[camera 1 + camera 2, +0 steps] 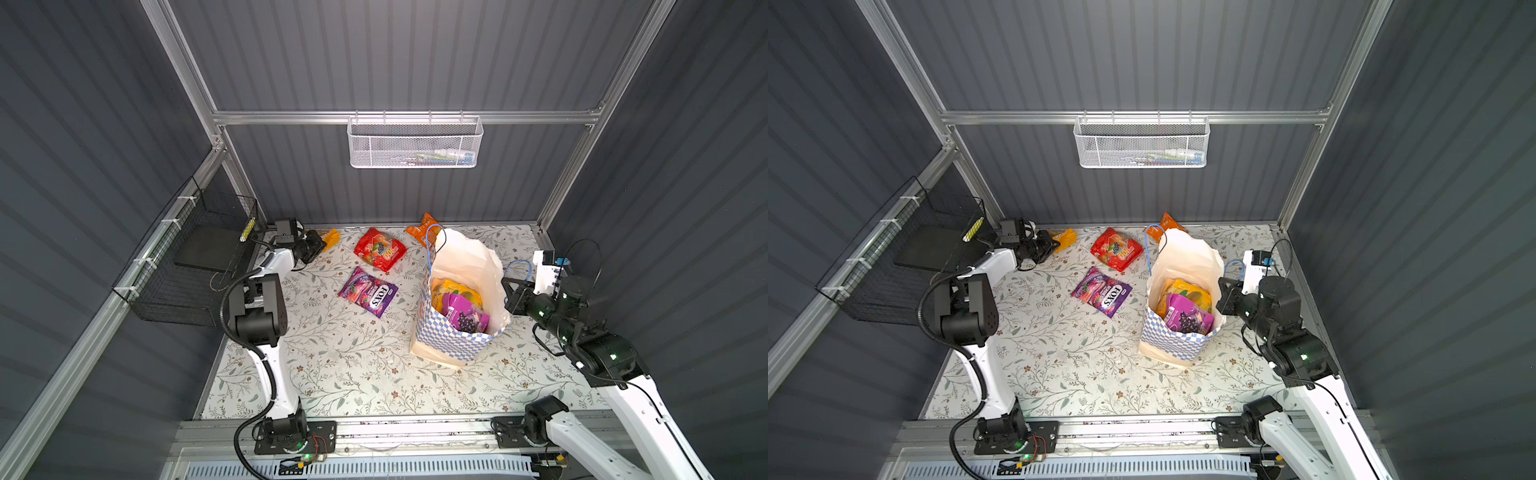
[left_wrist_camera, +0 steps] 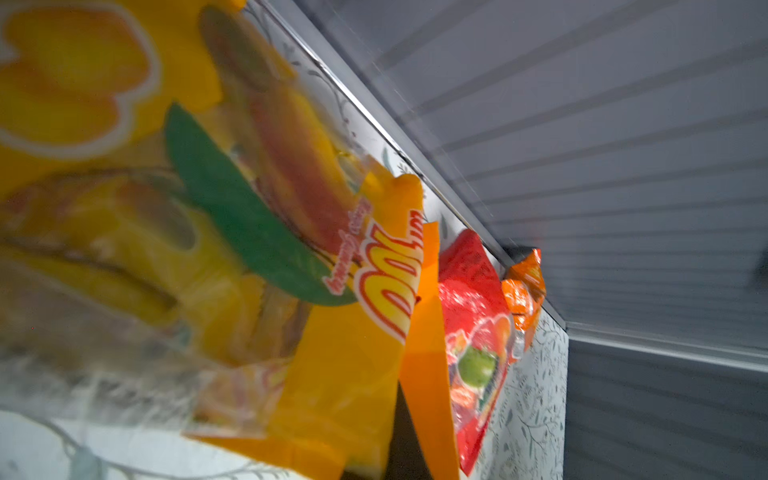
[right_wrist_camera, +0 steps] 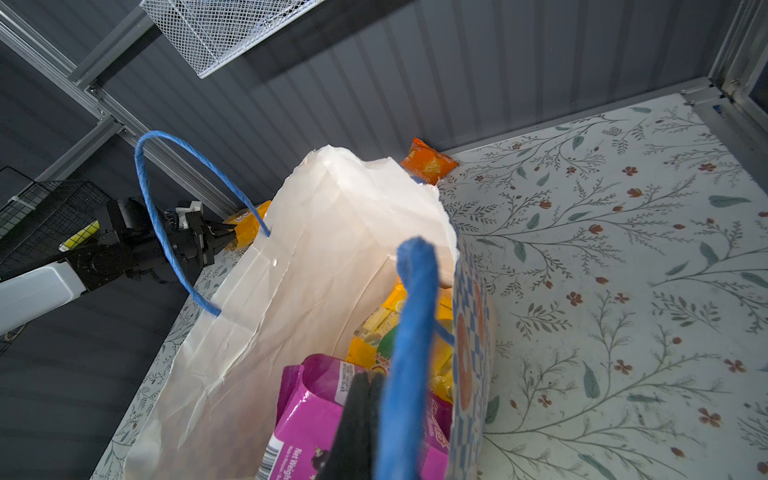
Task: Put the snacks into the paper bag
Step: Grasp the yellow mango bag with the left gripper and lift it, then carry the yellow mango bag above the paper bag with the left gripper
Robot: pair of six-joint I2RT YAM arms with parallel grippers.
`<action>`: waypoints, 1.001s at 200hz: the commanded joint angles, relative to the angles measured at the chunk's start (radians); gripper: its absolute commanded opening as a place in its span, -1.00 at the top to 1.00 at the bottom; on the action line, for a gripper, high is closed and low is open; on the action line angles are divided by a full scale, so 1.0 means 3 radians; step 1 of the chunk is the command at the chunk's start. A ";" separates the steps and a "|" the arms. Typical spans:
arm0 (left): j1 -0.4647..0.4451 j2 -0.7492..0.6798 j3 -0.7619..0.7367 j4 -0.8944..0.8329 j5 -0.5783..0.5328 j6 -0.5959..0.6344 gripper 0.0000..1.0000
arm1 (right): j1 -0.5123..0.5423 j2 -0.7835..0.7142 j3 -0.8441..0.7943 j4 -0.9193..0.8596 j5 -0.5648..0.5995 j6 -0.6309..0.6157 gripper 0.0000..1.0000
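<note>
Yellow-orange glossy "100" snack packet (image 1: 331,239) pinched by closed left end effector (image 1: 322,245) at far-left corner of floral worktop (image 1: 353,365); white checkered paper bag (image 1: 453,345) upright, blue cord handle (image 1: 520,265) gripped by closed right end effector (image 1: 508,286).

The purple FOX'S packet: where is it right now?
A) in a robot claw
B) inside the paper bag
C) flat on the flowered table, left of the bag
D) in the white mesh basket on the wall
C: in both top views the FOX'S packet lies flat on the table, apart from the paper bag, with nothing gripping it.
</note>
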 commanded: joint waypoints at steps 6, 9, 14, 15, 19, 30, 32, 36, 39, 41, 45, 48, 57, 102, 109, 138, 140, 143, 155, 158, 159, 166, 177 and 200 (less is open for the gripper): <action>-0.0138 -0.0447 -0.0184 0.0135 -0.0027 -0.0004 1.00 | -0.0014 -0.0015 -0.0026 0.0012 0.0040 -0.0061 1.00; -0.0152 -0.0499 -0.0217 0.0136 -0.0049 0.0001 1.00 | -0.0014 -0.0015 -0.0026 0.0007 0.0042 -0.0058 1.00; -0.0177 -0.0568 -0.0269 0.0145 -0.0079 0.0007 1.00 | -0.0015 -0.0015 -0.0025 0.0008 0.0043 -0.0060 1.00; -0.0180 -0.0590 -0.0279 0.0145 -0.0083 0.0007 1.00 | -0.0014 -0.0017 -0.0025 0.0007 0.0043 -0.0059 1.00; -0.0198 -0.0657 -0.0324 0.0160 -0.0100 0.0016 1.00 | -0.0014 -0.0020 -0.0026 0.0008 0.0042 -0.0061 1.00; -0.0254 -0.0853 -0.0501 0.0229 -0.0121 0.0047 1.00 | -0.0014 -0.0020 -0.0026 0.0007 0.0037 -0.0060 1.00; -0.0262 -0.0890 -0.0549 0.0242 -0.0126 0.0054 1.00 | -0.0014 -0.0020 -0.0023 0.0008 0.0037 -0.0058 1.00; -0.0285 -0.0966 -0.0605 0.0252 -0.0136 0.0065 1.00 | -0.0011 -0.0024 -0.0023 0.0007 0.0036 -0.0060 1.00; -0.0296 -0.1020 -0.0636 0.0254 -0.0155 0.0071 1.00 | -0.0009 -0.0021 -0.0024 0.0009 0.0033 -0.0062 1.00; -0.0306 -0.1057 -0.0663 0.0253 -0.0169 0.0078 1.00 | -0.0017 -0.0023 -0.0022 0.0010 0.0032 -0.0059 1.00; -0.0323 -0.1119 -0.0704 0.0248 -0.0183 0.0083 1.00 | -0.0011 -0.0025 -0.0025 0.0007 0.0032 -0.0059 1.00; -0.0334 -0.1180 -0.0733 0.0248 -0.0192 0.0084 1.00 | -0.0010 -0.0025 -0.0022 0.0006 0.0033 -0.0059 1.00; -0.0369 -0.1340 -0.0848 0.0254 -0.0232 0.0084 1.00 | -0.0009 -0.0025 -0.0021 0.0010 0.0027 -0.0061 1.00; -0.0545 -0.2063 -0.1219 0.0097 -0.0313 0.0151 1.00 | -0.0010 -0.0025 -0.0026 0.0006 0.0025 -0.0057 1.00; -0.0582 -0.2176 -0.1258 0.0067 -0.0314 0.0156 1.00 | -0.0009 -0.0025 -0.0026 0.0006 0.0022 -0.0053 1.00; -0.0793 -0.2623 -0.1289 -0.0142 -0.0453 0.0217 1.00 | -0.0012 -0.0020 -0.0031 0.0012 0.0011 -0.0053 1.00; -0.0808 -0.2652 -0.1279 -0.0155 -0.0454 0.0220 1.00 | -0.0010 -0.0020 -0.0031 0.0011 0.0011 -0.0056 1.00; -0.0828 -0.2689 -0.1273 -0.0173 -0.0457 0.0220 1.00 | -0.0009 -0.0020 -0.0031 0.0014 0.0009 -0.0056 1.00; -0.0916 -0.2853 -0.1216 -0.0244 -0.0477 0.0218 1.00 | -0.0009 -0.0020 -0.0031 0.0021 -0.0008 -0.0053 1.00; -0.0938 -0.2887 -0.1196 -0.0259 -0.0478 0.0213 1.00 | -0.0009 -0.0020 -0.0031 0.0020 -0.0012 -0.0051 1.00; -0.0946 -0.2900 -0.1187 -0.0264 -0.0477 0.0212 1.00 | -0.0009 -0.0020 -0.0031 0.0021 -0.0013 -0.0052 1.00; -0.1005 -0.2978 -0.1139 -0.0293 -0.0481 0.0203 1.00 | -0.0009 -0.0025 -0.0031 0.0022 -0.0020 -0.0053 1.00; -0.1099 -0.3084 -0.1059 -0.0319 -0.0487 0.0188 1.00 | -0.0009 -0.0025 -0.0033 0.0027 -0.0014 -0.0053 1.00; -0.1332 -0.3201 -0.0821 -0.0348 -0.0506 0.0175 1.00 | -0.0009 -0.0035 -0.0036 0.0039 -0.0029 -0.0059 1.00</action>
